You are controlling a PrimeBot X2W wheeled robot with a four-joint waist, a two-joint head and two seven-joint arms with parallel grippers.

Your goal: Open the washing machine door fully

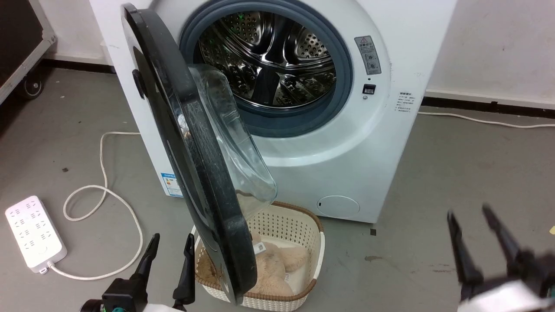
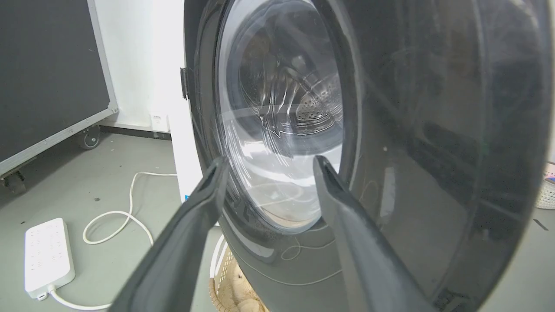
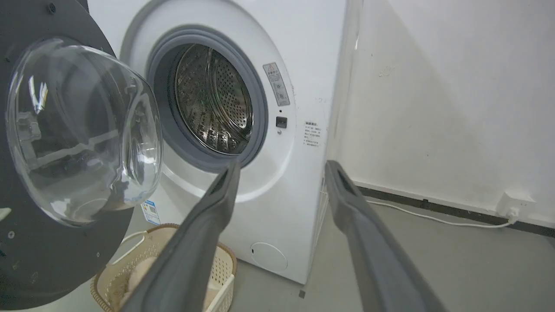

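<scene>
Black and glossy, the large round washing machine door (image 1: 190, 147) with its bulging clear glass bowl stands swung out from the white washing machine (image 1: 347, 164). It is hinged at the left of the head view and nearly edge-on to that camera, so you can see straight into the steel drum (image 1: 269, 56). The door's lower rim hangs over the cream woven basket (image 1: 318, 242) on the grey floor.

Your left gripper (image 1: 171, 240) sits at the lower left of the head view with its fingers spread and nothing between them, just beside the door's lower edge. In the left wrist view, that gripper (image 2: 269, 162) faces the door's outer face (image 2: 433, 130); you cannot tell whether it touches.

Your right gripper (image 1: 468, 214) is at the lower right, also spread and empty and well apart from the door. In the right wrist view, it (image 3: 282, 165) points at the machine front, with the door's inner side (image 3: 43, 260) at the left.

You appear to be mid-swing: the door is open, but probably not fully. The next move likely calls for carrying the door further toward the left of the frame. First keep the left gripper out of its path, and mind the white power strip (image 1: 34, 234).
</scene>
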